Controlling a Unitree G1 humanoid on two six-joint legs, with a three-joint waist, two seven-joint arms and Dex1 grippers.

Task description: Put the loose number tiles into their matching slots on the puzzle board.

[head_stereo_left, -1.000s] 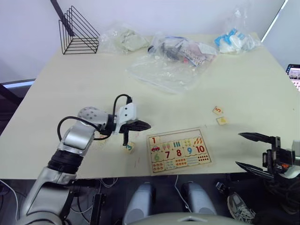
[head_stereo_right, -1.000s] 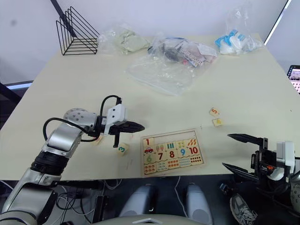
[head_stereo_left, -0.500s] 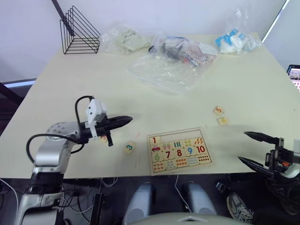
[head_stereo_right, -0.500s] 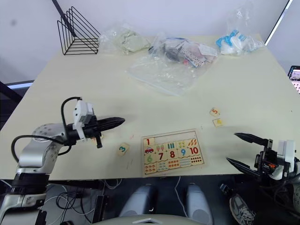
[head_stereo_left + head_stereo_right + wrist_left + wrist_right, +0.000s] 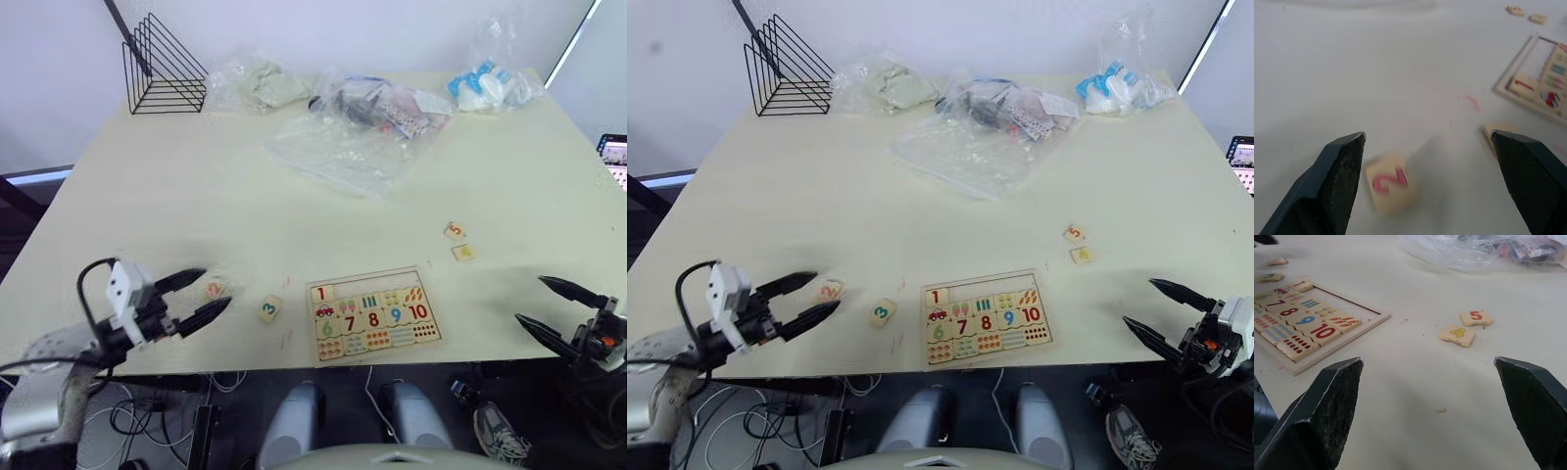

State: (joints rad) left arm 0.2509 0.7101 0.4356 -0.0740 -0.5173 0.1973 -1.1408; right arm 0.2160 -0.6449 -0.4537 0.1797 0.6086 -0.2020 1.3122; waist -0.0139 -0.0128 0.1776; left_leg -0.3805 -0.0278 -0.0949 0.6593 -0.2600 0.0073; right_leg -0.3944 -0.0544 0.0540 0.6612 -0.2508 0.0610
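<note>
Board (image 5: 375, 315): holding tiles 1 (image 5: 322, 292) and 6–10; four slots (image 5: 988, 288) waiting.
Left gripper (image 5: 198, 298): gaping empty, facing tile 2 (image 5: 214, 290), left of board.
Right gripper (image 5: 552, 309): gaping empty, idling right of board.
Next: closing on tile 2.

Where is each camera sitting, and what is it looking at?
Left and right eye views: on the head, looking down over the table and puzzle board; both arms show.
Left wrist view: on the left arm, looking between open jaws at the 2 tile.
Right wrist view: on the right arm, between open jaws, facing the 4 tile and 5 tile.
Shared: both wrist views catch the board.
</note>
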